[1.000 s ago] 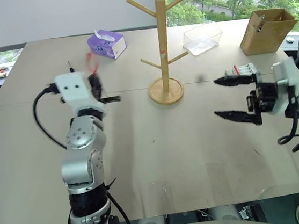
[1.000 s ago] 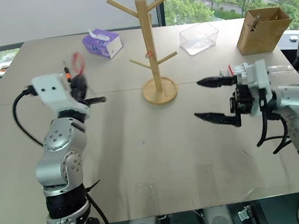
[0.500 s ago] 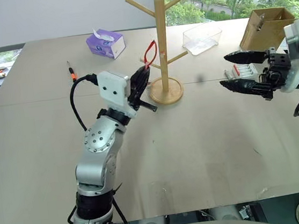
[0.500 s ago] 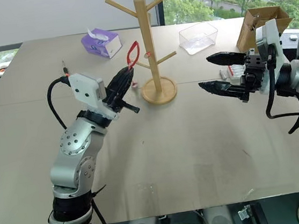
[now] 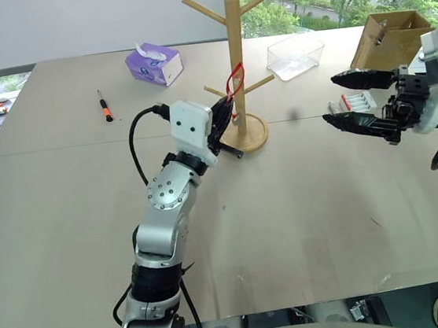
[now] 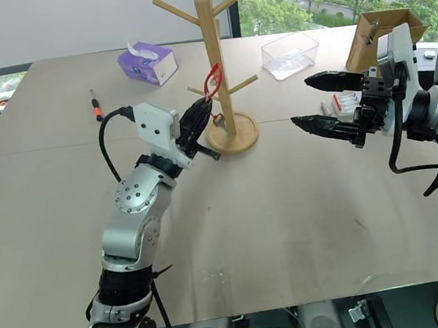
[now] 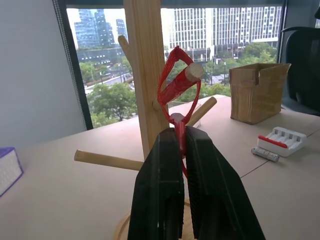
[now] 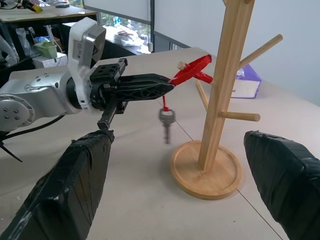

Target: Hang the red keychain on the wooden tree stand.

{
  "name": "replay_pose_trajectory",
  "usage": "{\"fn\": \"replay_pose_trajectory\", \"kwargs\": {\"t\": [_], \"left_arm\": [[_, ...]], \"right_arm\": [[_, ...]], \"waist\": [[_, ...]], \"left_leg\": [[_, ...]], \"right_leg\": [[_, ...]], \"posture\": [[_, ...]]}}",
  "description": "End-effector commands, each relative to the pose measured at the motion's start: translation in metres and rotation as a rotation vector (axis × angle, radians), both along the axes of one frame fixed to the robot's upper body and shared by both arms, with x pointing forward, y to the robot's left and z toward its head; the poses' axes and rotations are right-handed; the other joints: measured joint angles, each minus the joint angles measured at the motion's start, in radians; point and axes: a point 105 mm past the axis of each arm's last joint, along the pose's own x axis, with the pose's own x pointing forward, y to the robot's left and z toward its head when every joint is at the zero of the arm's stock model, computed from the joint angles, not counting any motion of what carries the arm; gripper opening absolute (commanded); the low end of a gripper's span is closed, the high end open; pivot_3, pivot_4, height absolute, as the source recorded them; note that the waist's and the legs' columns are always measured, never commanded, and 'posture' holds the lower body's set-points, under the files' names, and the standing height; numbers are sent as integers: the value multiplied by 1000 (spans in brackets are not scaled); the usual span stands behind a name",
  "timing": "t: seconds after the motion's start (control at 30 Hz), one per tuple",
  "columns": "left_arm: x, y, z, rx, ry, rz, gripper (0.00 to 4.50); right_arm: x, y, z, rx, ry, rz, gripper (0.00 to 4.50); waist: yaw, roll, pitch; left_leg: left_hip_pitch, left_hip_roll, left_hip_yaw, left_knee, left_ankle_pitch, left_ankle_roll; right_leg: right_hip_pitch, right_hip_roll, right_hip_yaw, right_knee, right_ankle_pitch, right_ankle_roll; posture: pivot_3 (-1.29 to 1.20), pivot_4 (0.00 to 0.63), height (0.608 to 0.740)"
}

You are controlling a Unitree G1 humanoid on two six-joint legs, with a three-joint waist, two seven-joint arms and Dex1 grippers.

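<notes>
**Keychain at the peg, beige desk by the windows**

The left gripper pinches the red keychain, its loop over a low peg of the wooden tree stand. The right gripper gapes wide, apart. The desk also carries a tissue box, screwdriver, clear tray and cardboard box; trees show outside.

Red keychain looped at peg of upright wooden tree stand.

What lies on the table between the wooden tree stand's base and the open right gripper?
Bare tabletop: in the left eye view nothing lies between the wooden tree stand and the right gripper, apart from a small dark spot.
</notes>
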Motion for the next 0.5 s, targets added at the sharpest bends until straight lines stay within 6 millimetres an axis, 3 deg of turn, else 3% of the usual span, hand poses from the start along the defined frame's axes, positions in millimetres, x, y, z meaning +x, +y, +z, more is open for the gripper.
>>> {"fn": "replay_pose_trajectory", "kwargs": {"t": [0.03, 0.2, 0.23, 0.5], "left_arm": [[2, -10, 11, 11, -57, -6, 40], [4, -11, 14, -4, -76, -1, 40], [3, -13, 13, -3, -75, -8, 705], [5, -10, 11, -26, -59, 29, 4230]], "right_arm": [[-5, -1, 13, 4, -70, -10, 4500], [-4, 0, 12, 3, -73, -14, 4500], [-4, 0, 11, 3, -73, -15, 4500], [1, -1, 8, 15, -72, -45, 4500]], "waist": [[0, 0, 0], [0, 0, 0], [0, 0, 0], [0, 0, 0]], "left_leg": [[0, 0, 0, 0, 0, 0], [0, 0, 0, 0, 0, 0], [0, 0, 0, 0, 0, 0], [0, 0, 0, 0, 0, 0]], "right_leg": [[0, 0, 0, 0, 0, 0], [0, 0, 0, 0, 0, 0], [0, 0, 0, 0, 0, 0], [0, 0, 0, 0, 0, 0]], "posture": [[0, 150, 740], [0, 150, 740], [0, 150, 740], [0, 150, 740]]}}
